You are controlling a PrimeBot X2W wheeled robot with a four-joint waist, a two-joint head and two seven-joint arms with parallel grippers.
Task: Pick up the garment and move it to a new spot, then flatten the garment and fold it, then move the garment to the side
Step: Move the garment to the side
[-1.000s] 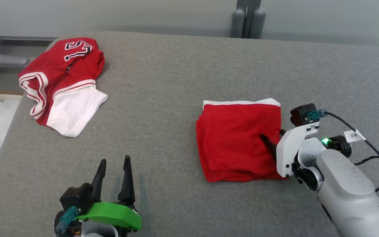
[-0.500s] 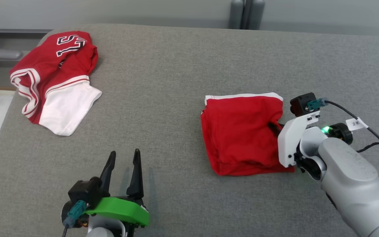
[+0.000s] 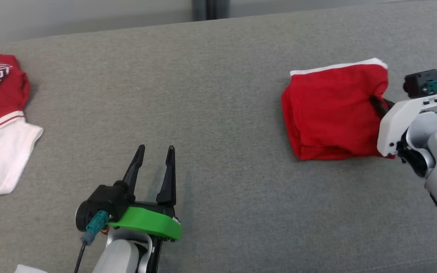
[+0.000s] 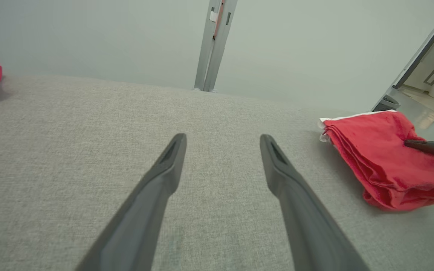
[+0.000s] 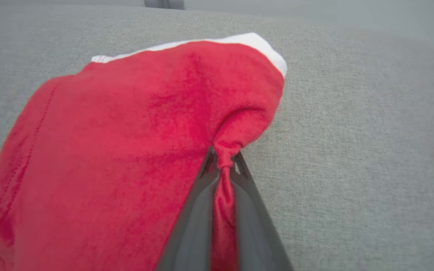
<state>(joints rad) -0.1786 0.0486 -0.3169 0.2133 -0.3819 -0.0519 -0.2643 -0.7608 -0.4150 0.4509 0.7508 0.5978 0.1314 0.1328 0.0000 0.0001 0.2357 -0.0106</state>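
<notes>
We are pinching the right edge of the folded red garment (image 3: 332, 110) tight with our right gripper (image 5: 223, 162), at the right of the frame. Our left gripper (image 3: 154, 151) is hanging wide open at the bottom left.

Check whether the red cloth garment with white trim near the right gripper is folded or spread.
Folded. The red cloth garment shows stacked layers along its edge in the left wrist view.

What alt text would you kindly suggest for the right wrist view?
Two dark fingers of the right gripper are shut on a pinched edge of the folded red garment, white-trimmed, resting on a grey fabric surface.
</notes>
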